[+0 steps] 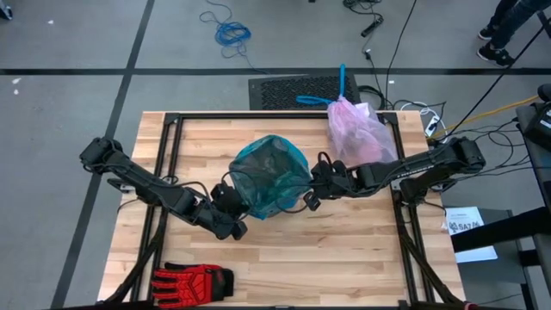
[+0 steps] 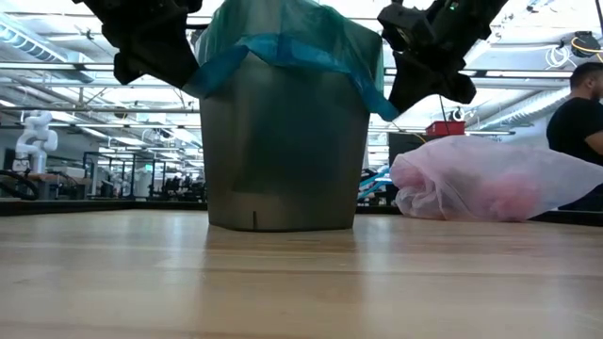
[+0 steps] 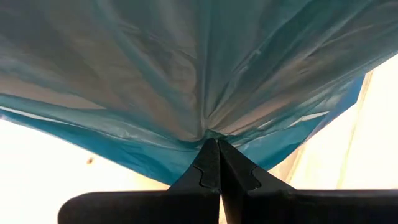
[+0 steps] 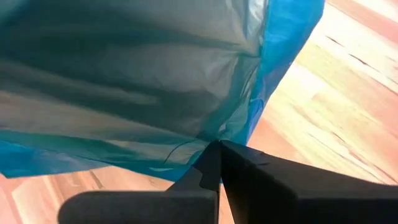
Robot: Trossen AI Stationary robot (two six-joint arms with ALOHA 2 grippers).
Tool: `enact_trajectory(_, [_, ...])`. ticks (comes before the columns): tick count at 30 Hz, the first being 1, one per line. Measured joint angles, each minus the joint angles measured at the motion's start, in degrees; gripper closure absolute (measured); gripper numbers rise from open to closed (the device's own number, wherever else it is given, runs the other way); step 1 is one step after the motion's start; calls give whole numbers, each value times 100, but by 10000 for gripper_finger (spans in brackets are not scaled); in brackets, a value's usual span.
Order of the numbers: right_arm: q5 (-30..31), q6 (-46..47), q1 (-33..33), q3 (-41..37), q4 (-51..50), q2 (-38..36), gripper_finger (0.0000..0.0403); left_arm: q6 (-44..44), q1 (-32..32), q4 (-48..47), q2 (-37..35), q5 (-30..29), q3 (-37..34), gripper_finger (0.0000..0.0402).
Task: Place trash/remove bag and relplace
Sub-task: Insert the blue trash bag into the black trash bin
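- Overhead view: teal-green bag (image 1: 271, 175) sits at the middle of the wooden table (image 1: 344, 250), draped over the top of a bin. Left gripper (image 1: 232, 200) is at the teal-green bag's left edge and right gripper (image 1: 317, 183) is at its right edge, each touching the plastic. The pink bag (image 1: 357, 133), pale and translucent with something pinker inside, lies behind and to the right of the teal-green bag, near the table's far edge, apart from both grippers; its blue drawstring (image 1: 331, 93) trails off the far edge over a dark floor mat (image 1: 297, 89). A red glove (image 1: 194, 280) lies on the table's near edge, well in front and to the left of the teal-green bag.
- Table-level view: grey bin (image 2: 283, 155) stands upright on the table, the teal-green bag (image 2: 283, 42) folded down over its rim. One gripper (image 2: 151, 42) hangs at the bin's upper left and the other (image 2: 429, 56) at its upper right. The pink bag (image 2: 495, 179) rests on the table to the right of the bin, not touching it. A person (image 2: 579, 118) in a dark top shows beyond the pink bag.
- Left wrist view: left gripper (image 3: 214, 149) has its fingers pressed fully together, pinching a gathered fold of the teal-green bag (image 3: 186, 74).
- Right wrist view: right gripper (image 4: 217, 149) is likewise fully closed, its tips nipping the edge of the teal-green bag (image 4: 124, 81) above the table (image 4: 323, 112).
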Motion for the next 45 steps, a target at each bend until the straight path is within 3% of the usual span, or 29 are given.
enact_trajectory(16, [-18,202,-2,2,14,-26,403,-456,-146,-52,-2,-159,-286,402])
enact_trajectory(26, [-16,201,-2,2,40,-233,403,215,-190,-91,-303,-174,225,402])
enact_trajectory(32, [-12,111,0,2,-5,-469,403,501,-191,-139,-809,-234,354,402])
enact_trajectory(41, [16,-523,39,4,-207,-1323,403,949,-178,-256,-2114,-351,360,402])
enact_trajectory(45, [348,-1066,-99,9,-156,-1688,403,587,12,-1089,-2685,-633,365,402])
